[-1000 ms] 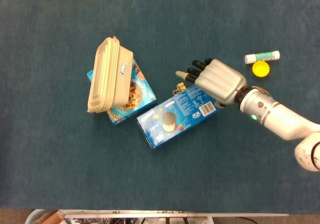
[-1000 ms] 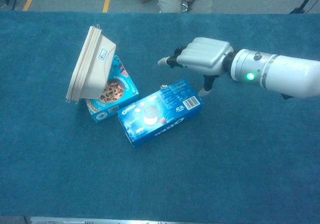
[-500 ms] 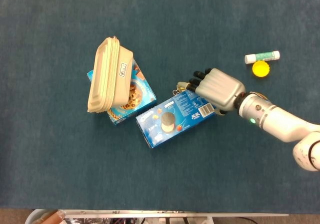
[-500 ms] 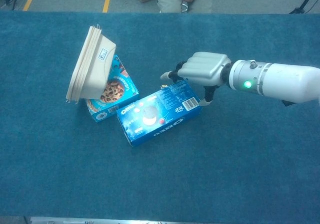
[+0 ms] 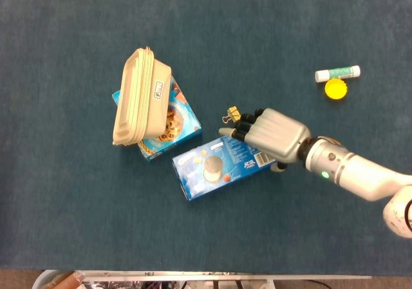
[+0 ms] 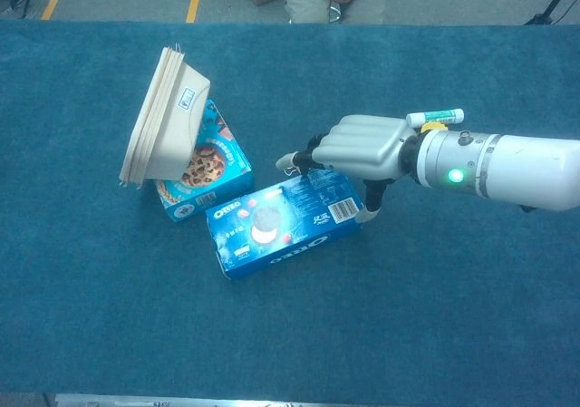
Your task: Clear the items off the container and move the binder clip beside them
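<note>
Blue-covered desk [image 5: 77, 224] | binder clip [image 5: 232, 115] lies just beyond Oreo box [image 5: 215, 167], judged light, stiff, best pinched by its body | right robot hand [image 5: 270, 133] laid on box end, nothing clearly held; left unseen.

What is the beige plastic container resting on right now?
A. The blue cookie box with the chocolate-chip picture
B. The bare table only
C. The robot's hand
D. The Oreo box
A: the beige container leans tilted on the chocolate-chip cookie box, while the Oreo box lies apart from it under the right hand.
</note>
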You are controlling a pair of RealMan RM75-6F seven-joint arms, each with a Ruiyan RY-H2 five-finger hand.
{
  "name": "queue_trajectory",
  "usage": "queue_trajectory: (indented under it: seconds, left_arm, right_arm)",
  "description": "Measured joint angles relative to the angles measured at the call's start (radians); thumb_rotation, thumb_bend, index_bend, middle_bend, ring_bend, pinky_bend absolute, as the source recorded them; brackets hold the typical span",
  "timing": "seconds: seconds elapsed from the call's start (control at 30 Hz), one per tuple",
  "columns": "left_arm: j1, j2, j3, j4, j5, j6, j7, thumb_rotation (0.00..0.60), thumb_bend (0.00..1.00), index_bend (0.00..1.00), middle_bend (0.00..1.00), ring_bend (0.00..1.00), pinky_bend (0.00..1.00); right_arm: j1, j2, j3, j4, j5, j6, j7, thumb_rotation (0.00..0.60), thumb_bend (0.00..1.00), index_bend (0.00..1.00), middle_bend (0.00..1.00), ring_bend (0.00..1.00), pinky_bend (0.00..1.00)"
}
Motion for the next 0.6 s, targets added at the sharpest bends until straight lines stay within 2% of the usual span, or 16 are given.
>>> queue_trajectory:
  seconds: [0.23, 0.37, 0.43, 0.6]
  left_arm:
    - [0.009, 0.004, 0.003, 0.0, 0.002, 0.014, -0.005, 0.6, 0.39, 0.18, 0.13, 0.06, 0.05]
    - [0.007, 0.002, 0.002, 0.001, 0.004, 0.012, -0.004, 0.6, 0.39, 0.18, 0.13, 0.06, 0.05]
    - [0.005, 0.001, 0.002, -0.001, 0.006, 0.01, -0.002, 0.6, 0.39, 0.18, 0.13, 0.06, 0.05]
    - [-0.002, -0.003, 0.001, -0.008, 0.011, 0.003, 0.009, 0.6, 0.39, 0.18, 0.13, 0.06, 0.05]
  right_arm:
    - [-0.01, 0.03, 0.003, -0.041, -0.047, 0.037, 0.011, 0.6, 0.0, 0.04, 0.26, 0.18, 0.31]
    - [-0.031, 0.082, -0.004, -0.058, -0.083, 0.069, 0.022, 0.6, 0.0, 0.09, 0.29, 0.24, 0.38]
    - [-0.042, 0.114, -0.013, -0.065, -0.095, 0.075, 0.03, 0.6, 0.0, 0.09, 0.32, 0.28, 0.42]
    - [-0.058, 0.179, -0.05, -0.07, -0.099, 0.048, 0.042, 0.6, 0.0, 0.09, 0.33, 0.29, 0.43]
